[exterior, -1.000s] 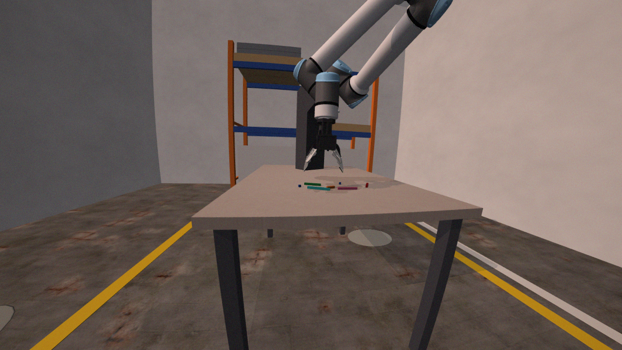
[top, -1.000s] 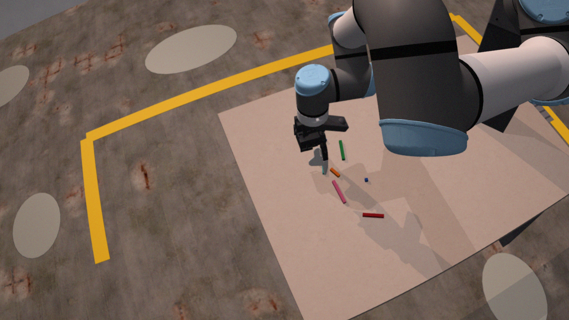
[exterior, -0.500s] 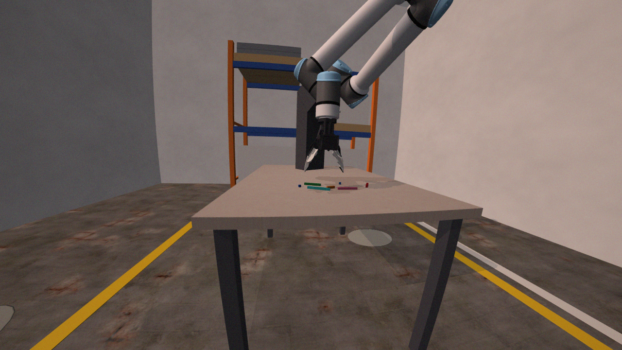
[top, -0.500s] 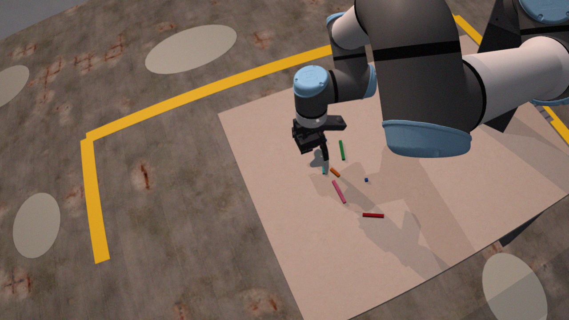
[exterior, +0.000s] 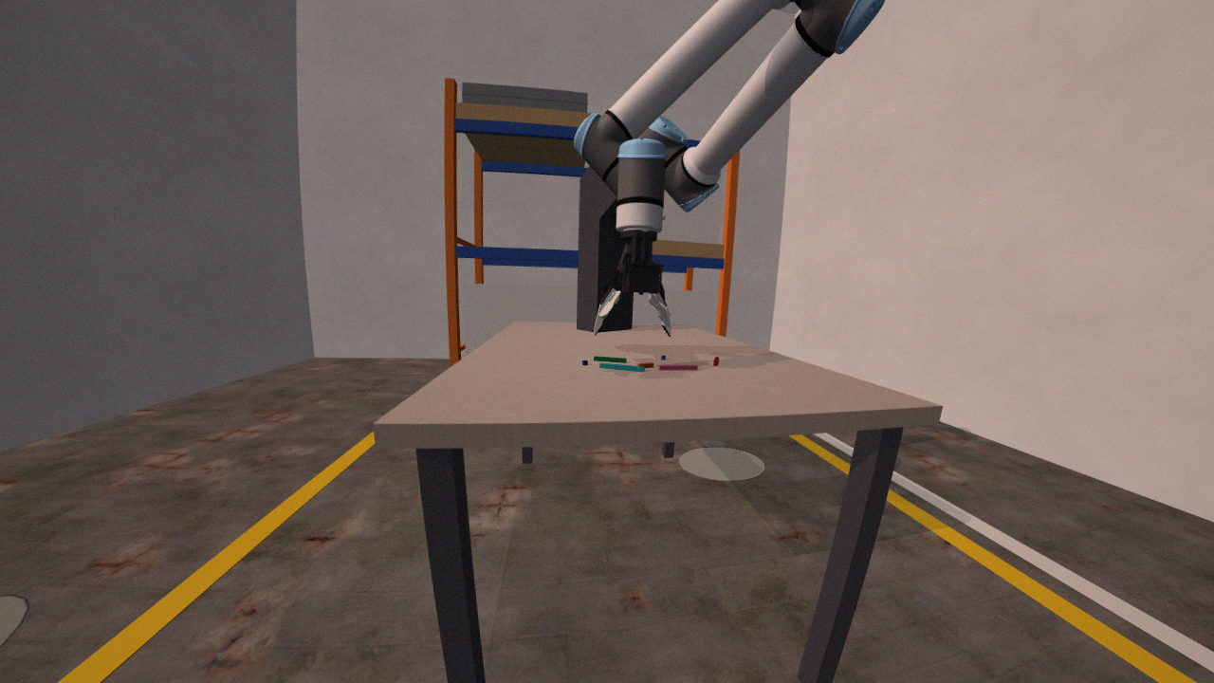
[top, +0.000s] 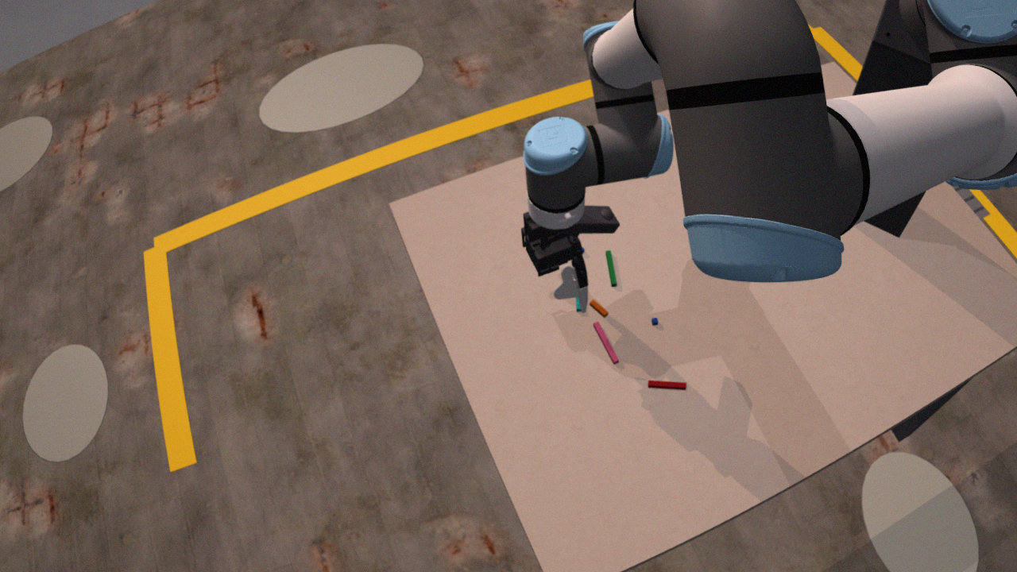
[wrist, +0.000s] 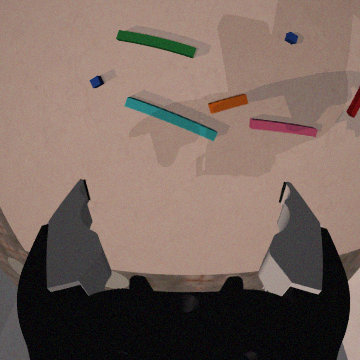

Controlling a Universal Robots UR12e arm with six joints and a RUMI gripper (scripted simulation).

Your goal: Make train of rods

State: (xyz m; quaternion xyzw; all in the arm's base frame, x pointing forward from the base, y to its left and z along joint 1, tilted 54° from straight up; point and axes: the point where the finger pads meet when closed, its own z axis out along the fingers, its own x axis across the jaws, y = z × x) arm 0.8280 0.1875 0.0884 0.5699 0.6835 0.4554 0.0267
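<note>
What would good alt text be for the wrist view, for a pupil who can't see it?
Seven separate rods lie on a pale table: green, turquoise, orange, pink, red cut off at the right edge, and two tiny blue ones. An open pincer frames the foreground.

Over the last second I have shifted my black two-jaw gripper [top: 565,279] [exterior: 632,334] [wrist: 185,182] slightly; from above, its body now sits a little farther from the long green wooden-looking rod [top: 610,268] [exterior: 609,359] [wrist: 156,43], on the side away from my elbow. My big dark-grey elbow with its light-blue cap [top: 764,249] has swung a touch the other way, also farther from that green rod. My shadow [top: 565,284] on the pale pinkish worktop [top: 497,355] [exterior: 662,403] [wrist: 150,220], beside the green rod, has slid slightly too.
</note>
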